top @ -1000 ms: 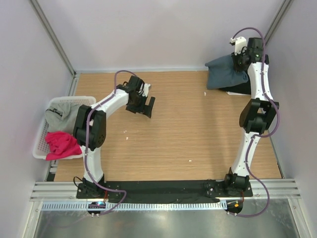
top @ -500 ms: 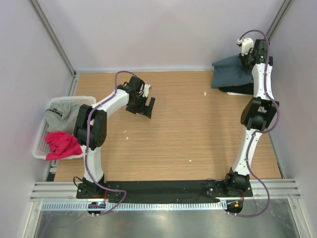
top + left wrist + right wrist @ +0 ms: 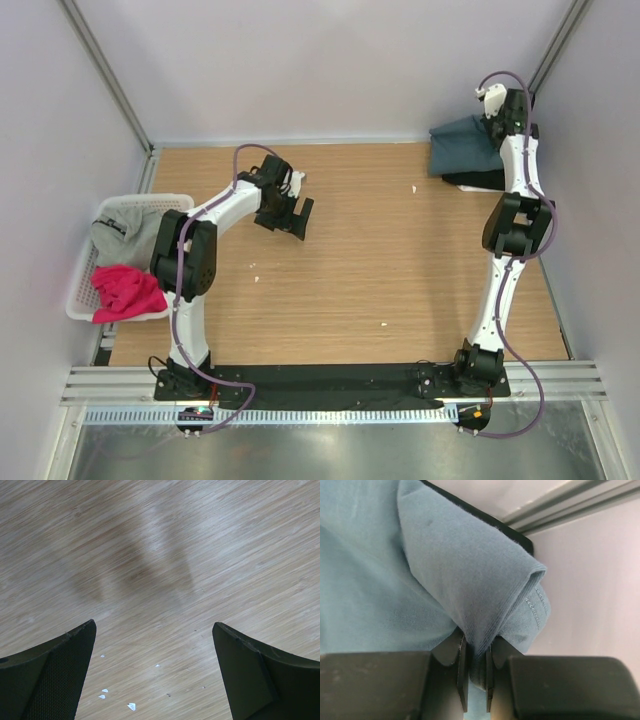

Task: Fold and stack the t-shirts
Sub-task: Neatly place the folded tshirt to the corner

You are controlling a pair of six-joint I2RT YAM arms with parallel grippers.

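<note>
My right gripper (image 3: 497,128) is at the far right corner, shut on a fold of the slate blue-grey t-shirt (image 3: 461,148); in the right wrist view the cloth (image 3: 420,570) is pinched between the fingers (image 3: 462,670). A black t-shirt (image 3: 480,181) lies under it, only its edge showing. The light grey printed t-shirt (image 3: 125,232) and the bright pink t-shirt (image 3: 126,291) lie in the white basket (image 3: 80,290) at the left. My left gripper (image 3: 291,220) is open and empty above the bare wood (image 3: 160,580).
The side walls and metal frame posts stand close to the right gripper. Small white scraps (image 3: 131,706) lie on the wooden table (image 3: 360,260). The arm bases sit on a black rail at the near edge.
My right gripper has carried the blue-grey t-shirt further right and back into the corner, over the black one. The left arm has not moved.
</note>
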